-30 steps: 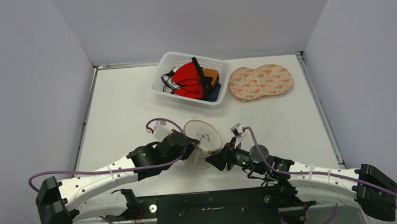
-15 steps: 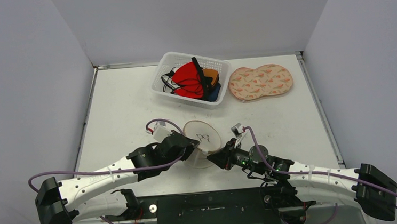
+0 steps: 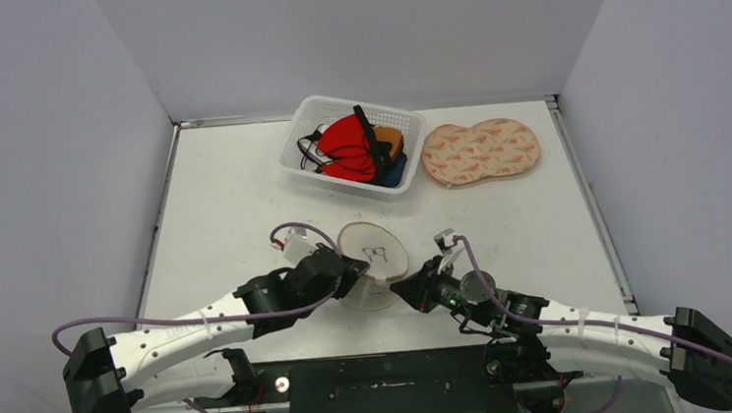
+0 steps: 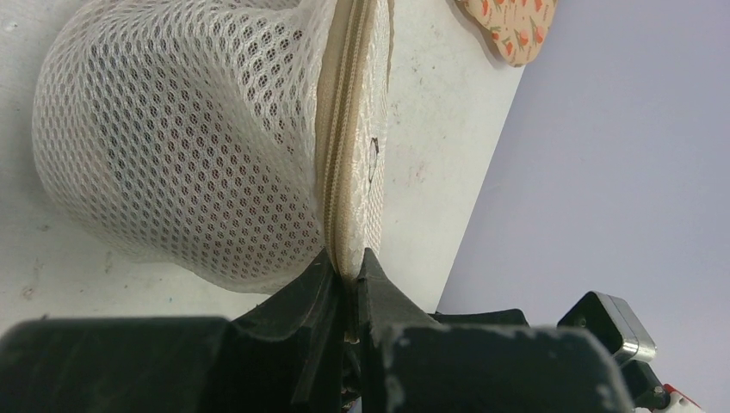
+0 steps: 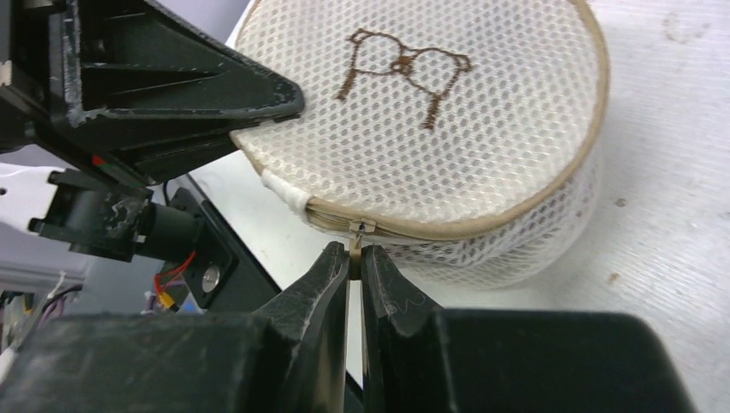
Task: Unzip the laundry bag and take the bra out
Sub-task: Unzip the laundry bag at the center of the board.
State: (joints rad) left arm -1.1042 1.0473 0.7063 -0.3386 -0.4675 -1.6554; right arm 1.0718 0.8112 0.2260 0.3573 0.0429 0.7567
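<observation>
Near the front edge of the surface (image 3: 234,207) the two arms reach in low from either side and meet at the laundry bag (image 3: 375,265), a round, drum-shaped pouch of white mesh that stands near the middle, a little to the near side.

The right claw (image 5: 353,258) comes in from the near right. Its fingers are pressed together on the small metal zipper pull (image 5: 357,231), which hangs from the beige zipper band just under the bag's top rim, on the side nearest that arm. Along the stretch that shows, the zipper is closed.

The left claw (image 4: 349,271) comes in from the near left and is also pressed together, pinching the bag's beige rim at the zipper seam. The mesh wall bulges out to one side of that grip.

The flat top of the bag faces up and carries a brown stitched outline of a bra. What lies inside cannot be made out through the mesh.

Farther back, well apart from the bag, a white plastic basket (image 3: 340,179) sits near the far wall with a red garment (image 3: 345,141) heaped on darker and orange pieces inside it. Just to its right lies a peach-coloured patterned pad (image 3: 481,151), flat on the surface.
</observation>
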